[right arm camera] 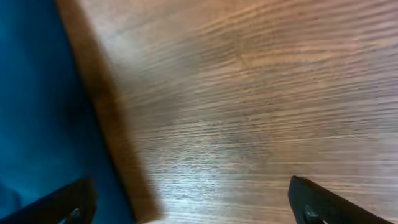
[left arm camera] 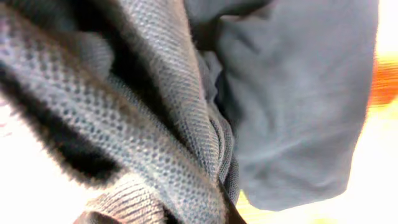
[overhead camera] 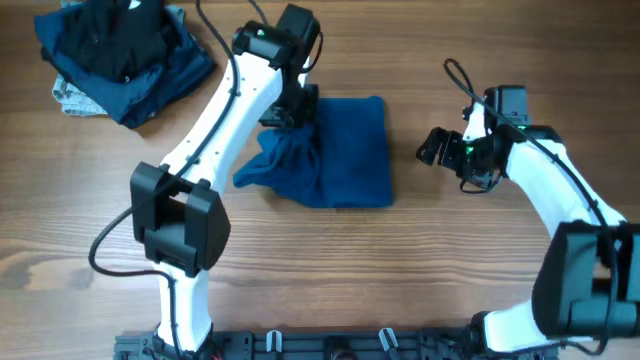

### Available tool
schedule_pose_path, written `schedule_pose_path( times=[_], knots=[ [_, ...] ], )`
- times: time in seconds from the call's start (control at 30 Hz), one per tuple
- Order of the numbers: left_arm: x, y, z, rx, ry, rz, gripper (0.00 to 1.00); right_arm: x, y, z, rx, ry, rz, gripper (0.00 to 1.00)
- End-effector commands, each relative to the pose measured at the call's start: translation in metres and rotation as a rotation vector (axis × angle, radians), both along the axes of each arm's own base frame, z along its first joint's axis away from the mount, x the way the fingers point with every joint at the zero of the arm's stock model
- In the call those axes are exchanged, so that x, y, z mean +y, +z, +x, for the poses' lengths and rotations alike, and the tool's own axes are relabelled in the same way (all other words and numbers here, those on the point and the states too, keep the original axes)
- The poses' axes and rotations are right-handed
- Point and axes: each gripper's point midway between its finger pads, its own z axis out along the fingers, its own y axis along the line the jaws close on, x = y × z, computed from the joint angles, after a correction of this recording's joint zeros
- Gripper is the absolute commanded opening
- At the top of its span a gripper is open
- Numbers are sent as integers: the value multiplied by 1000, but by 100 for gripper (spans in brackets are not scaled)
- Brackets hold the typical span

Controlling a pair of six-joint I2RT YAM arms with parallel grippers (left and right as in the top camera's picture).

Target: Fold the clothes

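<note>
**Inspector:** Garment position?

**Operator:** I am seeing the blue garment [overhead camera: 345,150] lying mid-table [overhead camera: 450,280], with its long axis running 9 to 3 o'clock. It is bunching at 9 o'clock under the left gripper [overhead camera: 288,112], probably for a fold. Those jaws are buried in cloth, so I cannot tell.

**Inspector:** Right side?

**Operator:** The right gripper [overhead camera: 432,148] is hanging at 3 o'clock, spread wide and holding nothing.

Royal-blue garment [overhead camera: 350,150] at centre, a fine mesh knit up close. Far-left pile [overhead camera: 120,55] is navy and black. Worktop [overhead camera: 400,270] is brown wood grain.
</note>
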Motion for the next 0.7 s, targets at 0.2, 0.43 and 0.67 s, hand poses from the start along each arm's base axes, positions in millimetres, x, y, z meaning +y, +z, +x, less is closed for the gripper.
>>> schedule_pose_path(
  times=[0.2, 0.43, 0.67],
  knots=[
    [-54, 29, -7, -112, -23, -69, 7, 21, -15, -2, 36, 8, 10, 100],
    [-80, 11, -19, -88, -86, -54, 11, 21, -15, -5, 52, -1, 15, 100],
    [-99, -24, -30, -25, -132, -15, 24, 21, -16, -7, 57, -1, 14, 99]
  ],
)
